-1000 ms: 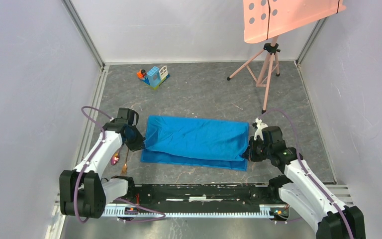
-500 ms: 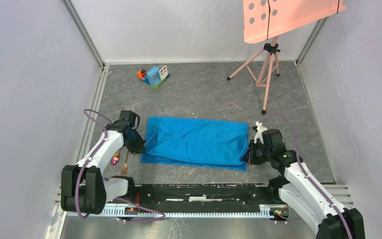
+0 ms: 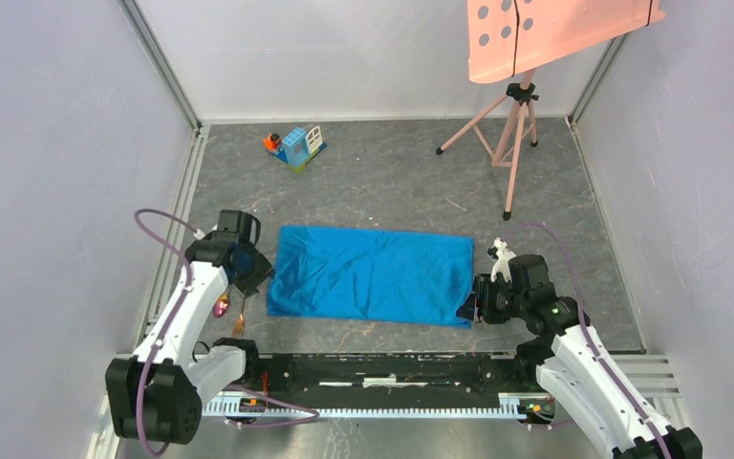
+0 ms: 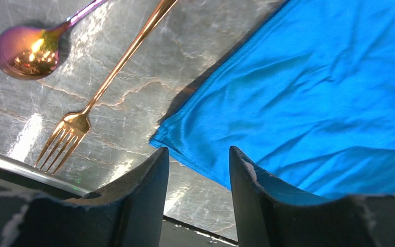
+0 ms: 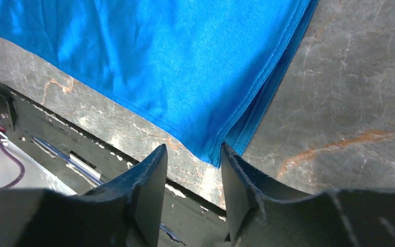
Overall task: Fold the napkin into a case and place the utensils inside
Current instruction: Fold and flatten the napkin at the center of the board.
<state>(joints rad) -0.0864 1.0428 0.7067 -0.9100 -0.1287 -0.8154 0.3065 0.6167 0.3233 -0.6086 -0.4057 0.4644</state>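
Reaching low beside the napkin [image 3: 371,275], left fingers [image 4: 139,198] parted, right fingers [image 5: 145,191] parted

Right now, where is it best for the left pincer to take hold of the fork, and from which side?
Take the fork at the middle of its thin handle, from straight above, jaws across the handle. It lies flat on the table, so nothing slips under it; mid-handle seems clearest of the spoon and the napkin.

Blue napkin [image 3: 371,277] flat between left gripper [image 3: 260,275] and right gripper [image 3: 467,311] (1 at each short end), toy house [image 3: 301,146] beyond.
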